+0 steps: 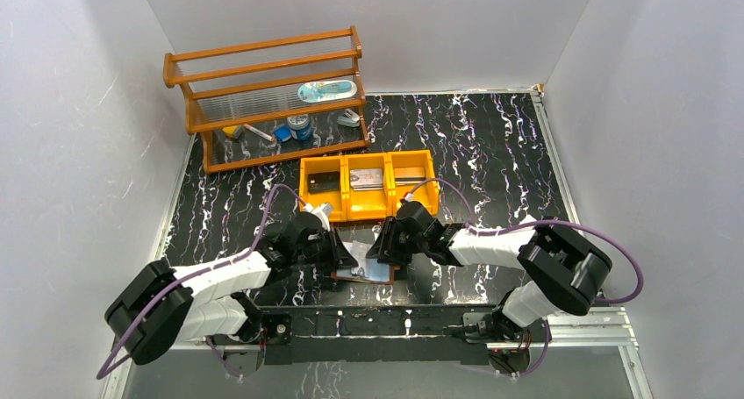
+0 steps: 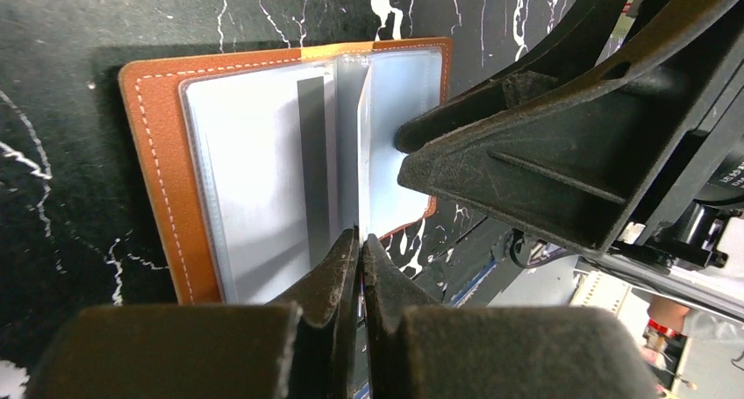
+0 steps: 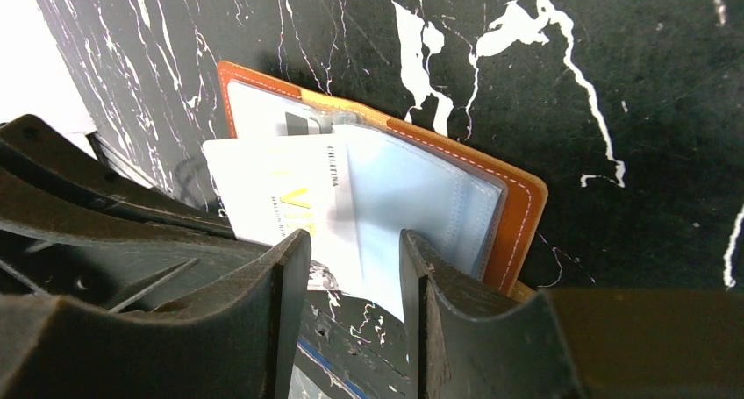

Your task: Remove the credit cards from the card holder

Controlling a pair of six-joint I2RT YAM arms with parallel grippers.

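Arms are hiding most of the card holder (image 1: pixel 368 269), which is lying open on the table (image 1: pixel 491 153), and what is sitting in the orange tray (image 1: pixel 368 212) is too small to identify. The left gripper (image 2: pixel 358 241) is pressing shut at the middle edge of the sleeves (image 2: pixel 263 188), hold unclear; the right gripper (image 3: pixel 355 250) is standing half open at the edge of a sleeve, beside a credit card (image 3: pixel 272 193) jutting from its sleeve.

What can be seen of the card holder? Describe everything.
The card holder is orange-brown leather with pale stitching, lying open on the black marbled table. Glossy pale sleeves fill it; a white printed card sticks partly out. The shut left gripper meets a sleeve edge; the open right gripper straddles another.
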